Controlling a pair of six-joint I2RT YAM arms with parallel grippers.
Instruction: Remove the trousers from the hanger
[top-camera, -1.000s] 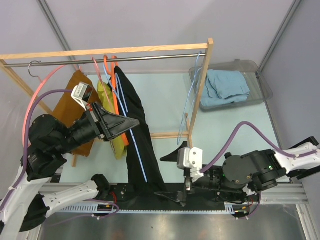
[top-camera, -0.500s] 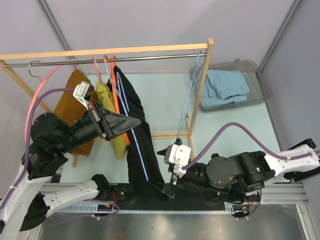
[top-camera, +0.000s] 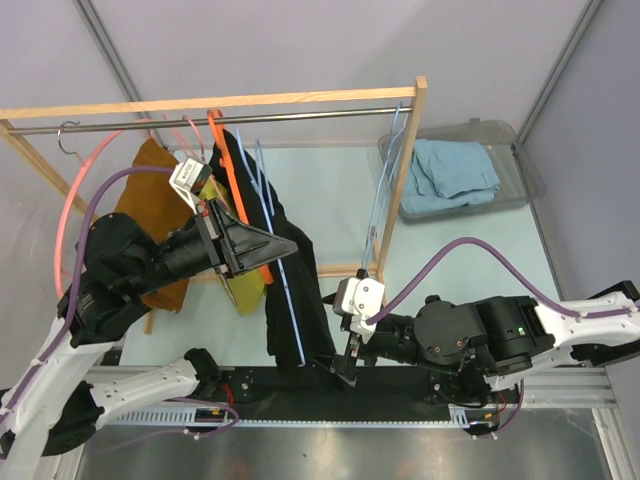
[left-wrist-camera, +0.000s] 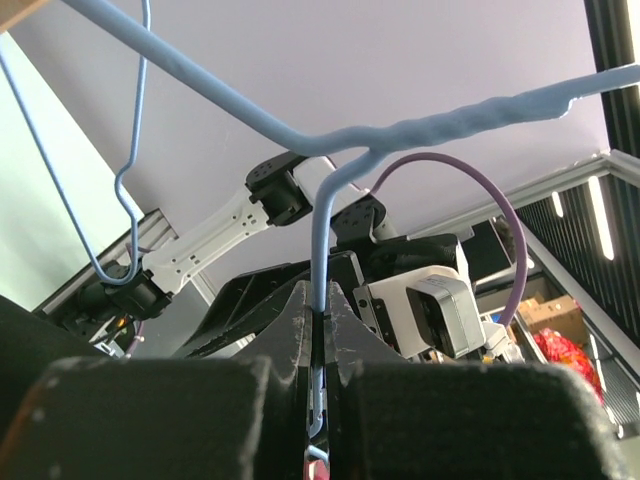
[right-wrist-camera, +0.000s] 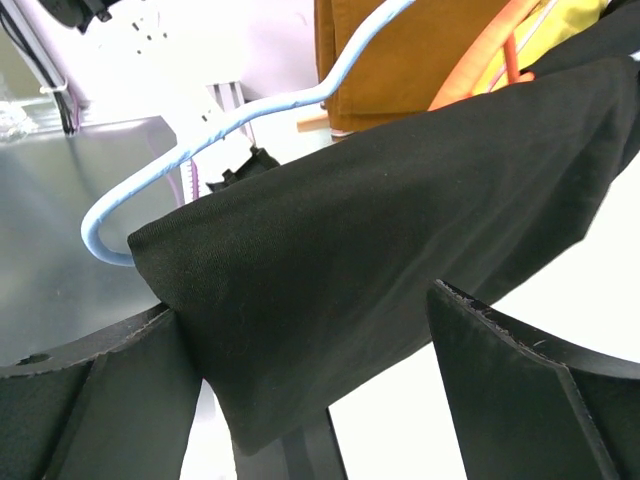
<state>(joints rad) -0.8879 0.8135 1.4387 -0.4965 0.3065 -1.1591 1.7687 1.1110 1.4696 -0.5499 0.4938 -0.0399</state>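
Note:
Black trousers (top-camera: 290, 290) hang over a light-blue wire hanger (top-camera: 268, 190) and slant down toward the near edge. My left gripper (top-camera: 268, 246) is shut on the hanger's wire; the left wrist view shows the blue wire (left-wrist-camera: 322, 240) pinched between the closed jaws (left-wrist-camera: 322, 310). My right gripper (top-camera: 340, 366) is at the trousers' lower end. In the right wrist view the black cloth (right-wrist-camera: 400, 200) lies between the two spread fingers (right-wrist-camera: 310, 400), against the left one, with a gap to the right one. The hanger's blue end (right-wrist-camera: 150, 180) sticks out beside the cloth.
A wooden rack (top-camera: 250, 100) with a metal rail holds an orange hanger (top-camera: 225, 160), a yellow garment (top-camera: 245, 290), a brown garment (top-camera: 140, 210) and a pink hanger (top-camera: 75, 200). An empty blue hanger (top-camera: 385, 190) hangs by the right post. A clear bin (top-camera: 520, 165) holds blue clothes.
My left gripper has moved the hanger and trousers slightly to the right. My right gripper has moved a little at the trousers' lower end, with the cloth now between its fingers.

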